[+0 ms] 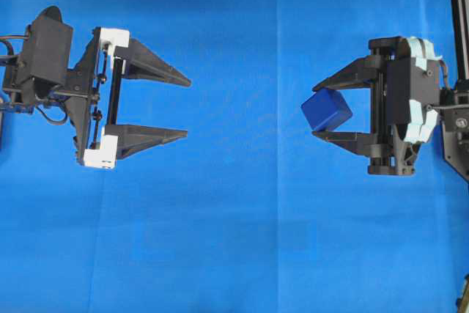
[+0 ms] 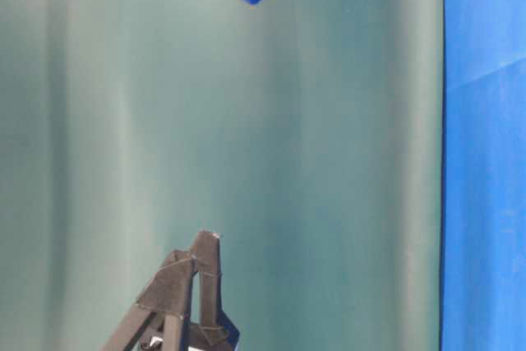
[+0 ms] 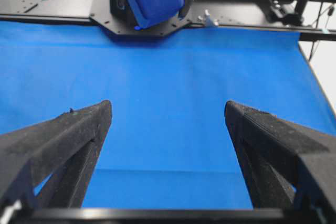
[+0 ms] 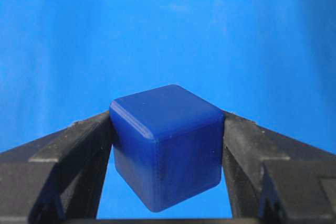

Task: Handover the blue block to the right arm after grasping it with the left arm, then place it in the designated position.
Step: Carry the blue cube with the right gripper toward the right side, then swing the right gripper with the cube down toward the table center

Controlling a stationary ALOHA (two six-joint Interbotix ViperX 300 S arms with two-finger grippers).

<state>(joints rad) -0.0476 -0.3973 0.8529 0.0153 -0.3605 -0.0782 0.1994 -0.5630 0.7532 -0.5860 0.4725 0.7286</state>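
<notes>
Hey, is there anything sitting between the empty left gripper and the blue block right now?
Nothing: overhead, only bare blue cloth separates the left gripper from the blue block in the right gripper.

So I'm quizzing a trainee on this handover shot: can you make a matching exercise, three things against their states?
Things:
1. left gripper
2. right gripper
3. block

States:
A. held off the cloth, tilted
B. jaws wide, nothing between them
C. jaws shut on a cube

Pairs: 1-B, 2-C, 3-A
</notes>
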